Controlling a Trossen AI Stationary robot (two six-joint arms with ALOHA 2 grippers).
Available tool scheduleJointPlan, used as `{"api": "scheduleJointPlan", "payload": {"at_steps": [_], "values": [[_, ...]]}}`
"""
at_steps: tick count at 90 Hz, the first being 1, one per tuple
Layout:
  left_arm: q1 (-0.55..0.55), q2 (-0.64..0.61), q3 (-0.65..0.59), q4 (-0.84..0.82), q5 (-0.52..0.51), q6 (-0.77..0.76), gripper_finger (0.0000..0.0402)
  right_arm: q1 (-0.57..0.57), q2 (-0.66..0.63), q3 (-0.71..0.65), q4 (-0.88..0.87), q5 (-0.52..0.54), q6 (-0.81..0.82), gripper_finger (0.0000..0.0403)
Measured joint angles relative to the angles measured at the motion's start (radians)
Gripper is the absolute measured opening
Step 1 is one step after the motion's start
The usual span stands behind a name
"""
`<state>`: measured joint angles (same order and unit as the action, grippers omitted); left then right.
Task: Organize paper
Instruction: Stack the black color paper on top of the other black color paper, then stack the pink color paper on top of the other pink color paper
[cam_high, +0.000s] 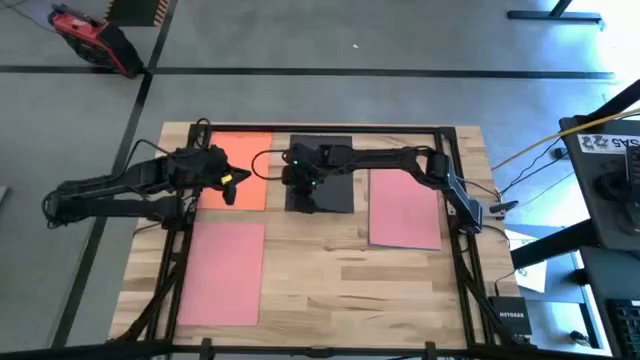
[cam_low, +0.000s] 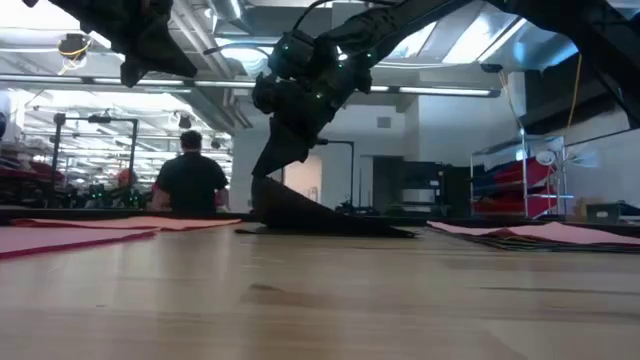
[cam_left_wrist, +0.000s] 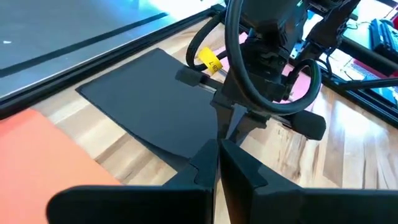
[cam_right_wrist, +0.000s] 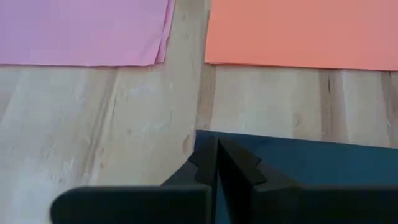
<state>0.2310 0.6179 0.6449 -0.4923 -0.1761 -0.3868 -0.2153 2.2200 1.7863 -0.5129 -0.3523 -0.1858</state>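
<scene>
Because the paper is thin, light and limp, it will bend rather than lift flat, and the low view shows just that: the black sheet (cam_low: 325, 222) rises at one corner where the right gripper (cam_high: 303, 190) has its fingers pinched shut on the edge, while the rest stays on the table (cam_high: 330, 280). This sheet lies near the table's far edge, about midway along it, with an orange sheet (cam_high: 240, 165) just beside it toward the far left corner. A pink sheet (cam_high: 222, 272) sits near the left edge closer to the front, and another pink stack (cam_high: 405, 208) lies toward the right edge; its layered edges in the low view suggest several sheets. In my judgement, a corner or edge is the only workable hold, since a flat sheet offers nothing to grasp from above, and smooth paper may slide on wood or slip from the pads if dragged quickly. The left gripper (cam_high: 228, 183) hovers over the orange sheet with its fingers closed on nothing.
</scene>
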Motion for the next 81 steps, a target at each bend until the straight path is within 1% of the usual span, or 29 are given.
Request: {"api": "scheduleJointPlan", "payload": {"at_steps": [20,27,36,60,65,73,81], "values": [[0.000,0.000,0.000,-0.024,0.000,-0.002,0.0000,0.000,0.000,0.000,0.010,0.000,-0.003,0.0001],[0.000,0.000,0.000,-0.031,0.000,-0.003,0.0000,0.000,0.000,0.000,0.025,0.000,-0.003,0.0007],[0.000,0.000,0.000,-0.031,0.000,-0.003,0.0000,0.000,0.000,0.000,0.038,0.000,-0.004,0.0030],[0.000,0.000,0.000,-0.031,0.000,-0.003,0.0000,0.000,0.000,0.000,0.048,0.012,-0.003,0.0121],[0.000,0.000,0.000,-0.031,0.000,-0.003,0.0000,0.000,0.000,0.000,0.049,0.031,-0.003,0.0134],[0.000,0.000,0.000,-0.031,0.000,-0.003,0.0000,0.000,0.000,0.000,0.047,0.056,-0.003,0.0145],[0.000,0.000,0.000,-0.030,0.000,-0.004,0.0000,-0.001,0.000,0.000,0.024,0.069,0.002,0.0139]]}}
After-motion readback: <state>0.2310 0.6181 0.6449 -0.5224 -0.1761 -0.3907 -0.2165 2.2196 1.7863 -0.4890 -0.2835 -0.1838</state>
